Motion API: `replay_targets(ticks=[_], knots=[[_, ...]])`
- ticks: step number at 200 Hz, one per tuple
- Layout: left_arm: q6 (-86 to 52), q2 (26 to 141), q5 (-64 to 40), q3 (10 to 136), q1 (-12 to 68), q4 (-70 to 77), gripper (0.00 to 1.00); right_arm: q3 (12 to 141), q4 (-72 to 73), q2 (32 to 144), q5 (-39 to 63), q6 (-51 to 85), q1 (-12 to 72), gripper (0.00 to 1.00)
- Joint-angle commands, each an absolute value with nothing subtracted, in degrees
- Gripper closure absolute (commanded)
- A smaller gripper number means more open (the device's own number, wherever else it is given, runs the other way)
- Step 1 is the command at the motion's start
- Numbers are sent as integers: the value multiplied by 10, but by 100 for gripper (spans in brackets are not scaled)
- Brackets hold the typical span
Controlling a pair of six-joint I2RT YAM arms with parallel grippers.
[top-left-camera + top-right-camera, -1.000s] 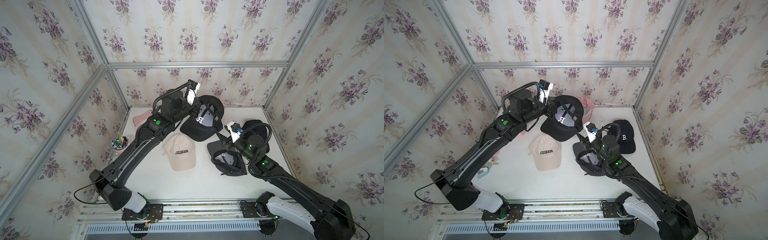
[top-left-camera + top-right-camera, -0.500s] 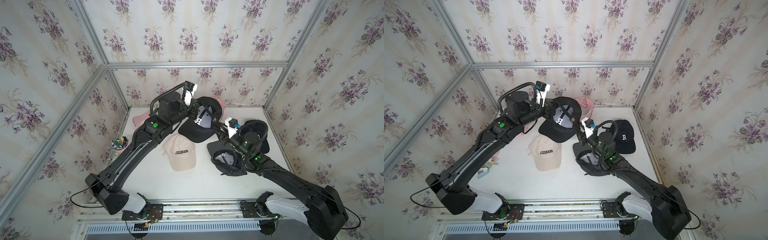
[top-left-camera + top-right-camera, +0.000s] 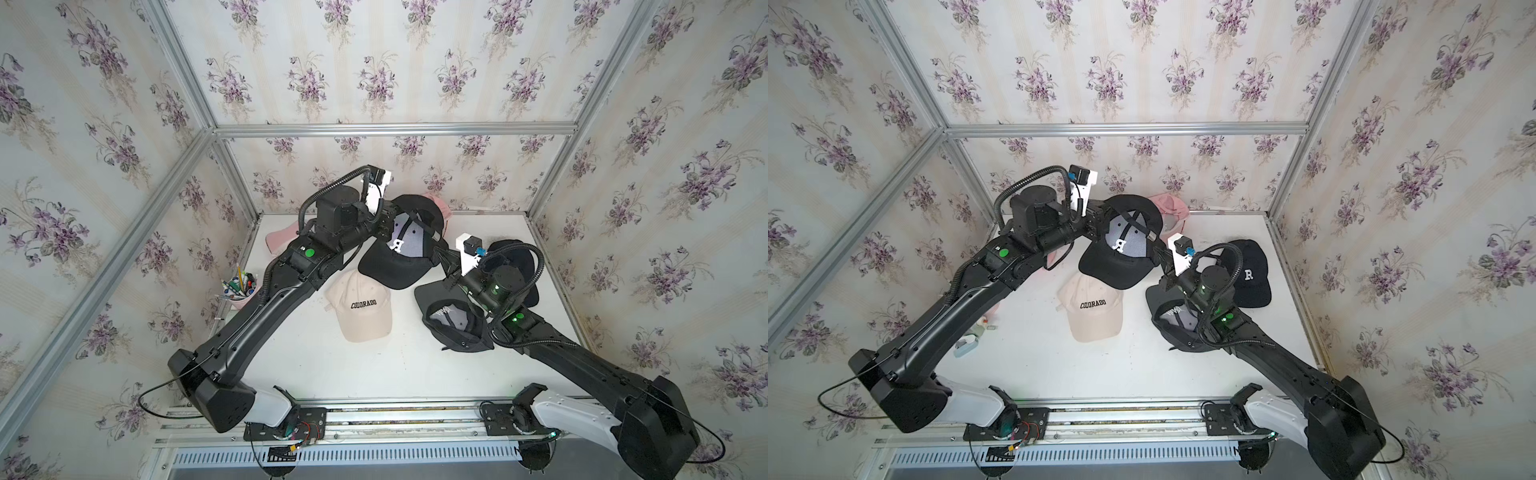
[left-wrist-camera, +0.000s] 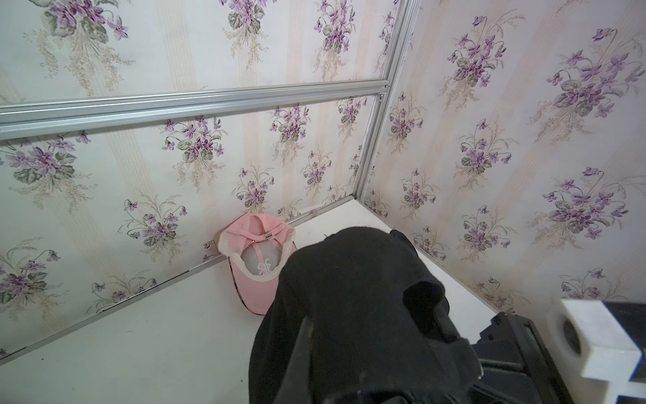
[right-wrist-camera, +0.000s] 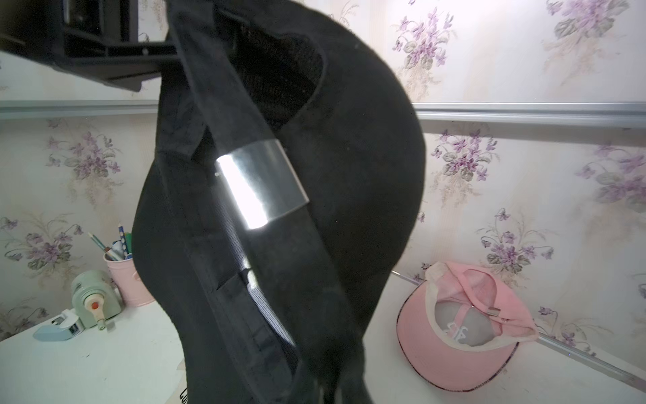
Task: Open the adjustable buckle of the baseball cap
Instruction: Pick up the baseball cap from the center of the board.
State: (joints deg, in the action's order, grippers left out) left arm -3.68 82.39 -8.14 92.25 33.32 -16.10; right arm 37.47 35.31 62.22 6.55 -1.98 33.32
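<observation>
A black baseball cap (image 3: 399, 257) (image 3: 1117, 262) hangs in the air over the back of the table, its inside with a white R facing up. My left gripper (image 3: 384, 224) (image 3: 1096, 220) is shut on the cap's rim. In the left wrist view the cap (image 4: 349, 297) covers the jaws. My right gripper (image 3: 440, 253) (image 3: 1158, 251) is shut on the cap's back strap at the opposite side. The shiny metal buckle (image 5: 260, 183) sits on that strap, a short way above the right jaws, which the black cloth hides.
On the table lie a beige COLORADO cap (image 3: 361, 307), an upturned black cap (image 3: 453, 328) under my right arm, a black R cap (image 3: 1246, 274) and a pink cap (image 4: 258, 255) by the back wall. A pink pen cup (image 3: 241, 286) and a green sharpener (image 5: 92, 304) stand at the left edge.
My right gripper rose from above the upturned black cap to the held cap and shut on its strap. My left arm brought the cap slightly lower and toward the front.
</observation>
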Motion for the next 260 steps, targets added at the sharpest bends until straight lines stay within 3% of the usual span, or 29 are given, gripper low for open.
replay_targets(ticks=[1,43,97,216,260], knots=[[-44,821,-89,911,333,-148,75,393,355,613,30,-31,334,100],[-43,828,-122,884,334,-170,56,481,242,620,23,-44,333,100],[-16,837,-125,875,349,-192,39,614,88,676,-17,-19,332,100],[51,758,-83,799,361,-231,29,668,44,716,-35,22,318,100],[68,766,-114,863,363,-243,26,651,50,707,-13,0,318,100]])
